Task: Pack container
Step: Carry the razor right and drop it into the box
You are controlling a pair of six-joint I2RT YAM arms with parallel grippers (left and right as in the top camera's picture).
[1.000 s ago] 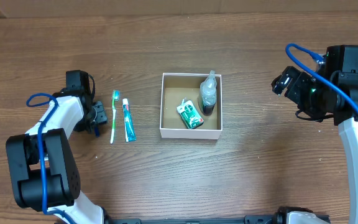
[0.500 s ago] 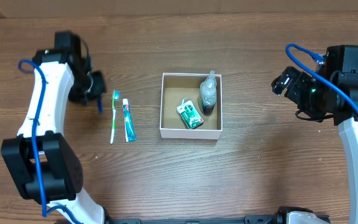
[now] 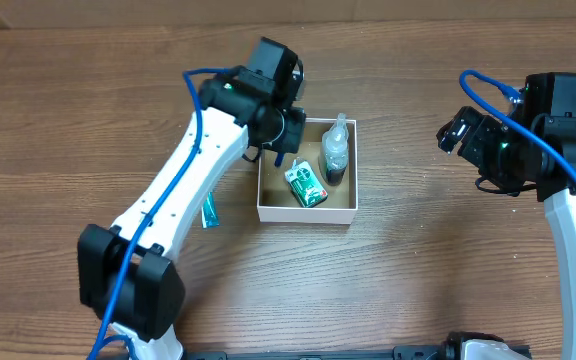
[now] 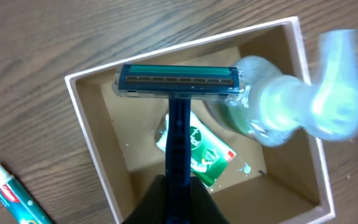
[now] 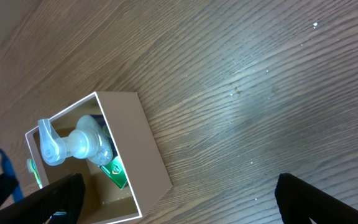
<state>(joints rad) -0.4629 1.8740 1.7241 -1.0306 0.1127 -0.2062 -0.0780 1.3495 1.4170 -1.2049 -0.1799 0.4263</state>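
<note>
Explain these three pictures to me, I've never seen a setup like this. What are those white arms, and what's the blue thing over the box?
These are two robot arms at a wooden table. The wide picture comes from a fixed camera overhead. The other two come from small cameras on each wrist, so each shows its own gripper. The left gripper is shut on a razor with a blue handle, holding it over the container, a shallow white box with a brown inside. In the box lie a clear pump bottle and a green packet. A toothpaste tube lies on the table beside the box. The right gripper is open, holds nothing, and hangs off to the side.
</note>
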